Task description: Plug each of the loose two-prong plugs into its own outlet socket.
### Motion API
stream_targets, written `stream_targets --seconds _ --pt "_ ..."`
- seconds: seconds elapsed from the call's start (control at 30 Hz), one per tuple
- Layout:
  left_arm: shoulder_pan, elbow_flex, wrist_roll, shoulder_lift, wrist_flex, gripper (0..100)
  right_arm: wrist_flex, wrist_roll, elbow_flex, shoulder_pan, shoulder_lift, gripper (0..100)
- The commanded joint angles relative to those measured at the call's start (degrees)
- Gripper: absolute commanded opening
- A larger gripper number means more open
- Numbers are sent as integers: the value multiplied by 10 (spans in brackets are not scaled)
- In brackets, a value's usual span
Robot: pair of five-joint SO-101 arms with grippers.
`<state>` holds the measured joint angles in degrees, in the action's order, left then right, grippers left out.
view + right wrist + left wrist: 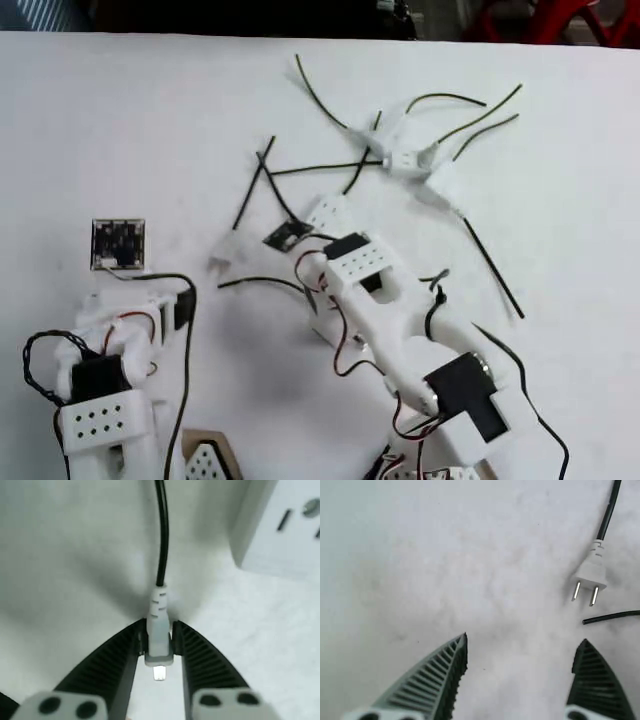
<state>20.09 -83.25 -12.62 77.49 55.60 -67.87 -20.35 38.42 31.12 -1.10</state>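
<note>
One white two-prong plug (159, 615) is clamped between the closed fingers (112, 667) of the right gripper (159, 628). A bright metal prong pokes back toward the wrist, and the plug's black cord (160, 530) runs straight away from the fingers over the tabletop (120, 120). Just beside it, but not touching, sits a white outlet block (280, 525) with slots on its top face. The plug is not in any socket.

In the high view the right arm (400, 320) stretches from the near edge toward the middle of the tabletop. Its tip lies under its own camera board there, so the held plug cannot be made out from above.

A second plug (591, 572) lies flat on the tabletop with both prongs bare and its cord leading off. The cut end of another cord (612, 617) lies near those prongs without touching them. The left gripper (524, 639) hangs over bare tabletop short of this plug, its fingers (447, 675) spread wide and holding nothing. The plug sits nearer the dark finger than the grey one. The left arm (100, 400) stands by the near left corner.

Toward the far edge, right of the middle, lies a cluster of white pieces and dark cords (410, 155). They look like plugs seated in outlets, though that is hard to tell from above.
</note>
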Motion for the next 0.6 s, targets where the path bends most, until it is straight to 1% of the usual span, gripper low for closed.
stream_targets --seconds 0.0,0.27,0.43,0.57 --pt "1 3 -2 12 -13 331 -3 5 -12 3 -3 125" --pt "1 3 -2 12 -13 331 -4 6 -33 -1 -3 116" --pt "1 3 -2 12 -13 331 -41 6 -54 11 -3 116" --pt "1 3 -2 12 -13 331 -46 6 -55 10 0 116"
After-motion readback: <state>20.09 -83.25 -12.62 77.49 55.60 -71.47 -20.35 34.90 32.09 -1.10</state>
